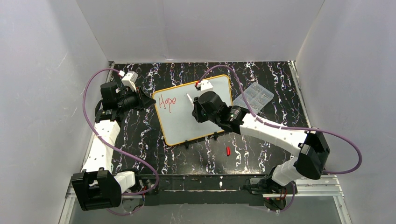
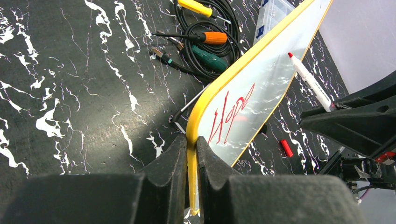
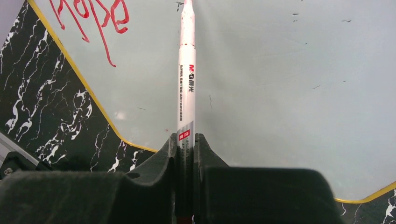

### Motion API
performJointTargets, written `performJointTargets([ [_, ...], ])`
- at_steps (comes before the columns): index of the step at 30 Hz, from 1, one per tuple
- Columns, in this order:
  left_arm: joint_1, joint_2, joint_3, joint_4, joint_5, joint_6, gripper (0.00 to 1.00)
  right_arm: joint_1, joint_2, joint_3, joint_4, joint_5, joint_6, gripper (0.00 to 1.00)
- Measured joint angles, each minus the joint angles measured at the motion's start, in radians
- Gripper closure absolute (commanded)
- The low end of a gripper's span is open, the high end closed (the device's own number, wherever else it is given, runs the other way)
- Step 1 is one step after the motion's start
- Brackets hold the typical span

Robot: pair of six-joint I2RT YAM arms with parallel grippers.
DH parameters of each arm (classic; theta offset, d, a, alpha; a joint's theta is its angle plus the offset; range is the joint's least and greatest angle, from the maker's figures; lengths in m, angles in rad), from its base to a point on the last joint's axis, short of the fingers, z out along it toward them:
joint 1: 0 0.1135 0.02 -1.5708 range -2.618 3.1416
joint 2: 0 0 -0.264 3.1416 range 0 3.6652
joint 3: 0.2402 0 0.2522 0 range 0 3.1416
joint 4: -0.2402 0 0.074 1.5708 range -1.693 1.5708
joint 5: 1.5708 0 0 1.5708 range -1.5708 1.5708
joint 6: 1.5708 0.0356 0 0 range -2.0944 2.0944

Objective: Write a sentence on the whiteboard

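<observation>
Flat white whiteboard with orange-yellow rim [image 1: 189, 126] stands tilted mid-table on the black marbled table [image 1: 261, 154]. Left gripper [image 2: 191, 145] clamps its left edge. Right gripper [image 3: 186, 140] grips a white red-tipped marker [image 3: 187, 79]. The red handwritten sentence [image 1: 166, 101] reads only "Hope", so most of it is judged outstanding.

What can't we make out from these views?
1. Tip of marker: right wrist, cut off by top edge; contact with whiteboard unclear.
2. Box contents: top view, too small; left wrist, mostly behind whiteboard.
3. Red thing beside whiteboard: too small to identify.
</observation>
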Motion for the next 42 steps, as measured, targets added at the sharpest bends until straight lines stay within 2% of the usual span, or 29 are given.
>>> performJointTargets([
  [26, -0.001, 0.0, 0.0, 0.0, 0.0, 0.0, 1.0, -0.005, 0.029, -0.009, 0.0, -0.052, 0.006, 0.99],
  [42, -0.002, -0.001, 0.0, 0.0, -0.003, 0.0, 1.0, 0.002, 0.007, -0.073, 0.003, -0.096, 0.034, 0.99],
])
